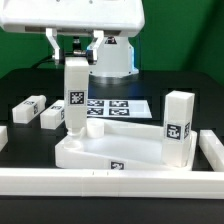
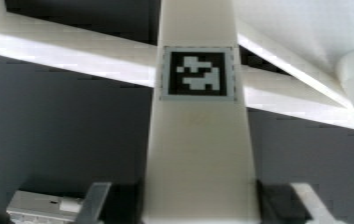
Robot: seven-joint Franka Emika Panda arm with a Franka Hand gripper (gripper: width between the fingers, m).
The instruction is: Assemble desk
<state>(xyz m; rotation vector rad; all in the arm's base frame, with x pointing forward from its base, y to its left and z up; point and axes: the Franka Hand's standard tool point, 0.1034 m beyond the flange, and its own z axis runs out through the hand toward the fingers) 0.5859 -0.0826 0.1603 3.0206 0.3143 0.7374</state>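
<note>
- The desk top [image 1: 90, 158] lies flat on the black table [image 1: 20, 88] at about 6 o'clock in the exterior view. Its raised rim faces up, and a tag shows on its near wall.
- We see the gripper [image 2: 199, 204] pinching one leg block. In the wrist view its fingers [image 2: 99, 200] sit against the two opposite sides of the block, with no gap visible between pad and plastic.
- The held leg [image 1: 75, 98] stands upright below the arm. Its lower end is at the desk top's 10 o'clock corner, and a tag shows on the face towards the camera.
- We cannot tell whether the held leg is seated in that corner or only touching it.
- In the wrist view the held leg runs straight away from the gripper, with its tag towards the far end of the visible length.
- The standing leg [image 1: 180, 126] is upright at the desk top's 3 o'clock corner. It is free of the gripper and well apart from the held leg.
- The two loose legs [image 1: 30, 105] lie on their sides on the table at about 9 o'clock from the desk top. They are near each other and clear of the rim.
- The marker board [image 1: 112, 107] lies flat on the table at 12 o'clock from the desk top, just beyond the far rim.
- The border rails [image 1: 100, 182] run along the table's edges at 6 o'clock and 3 o'clock, outside the desk top.
</note>
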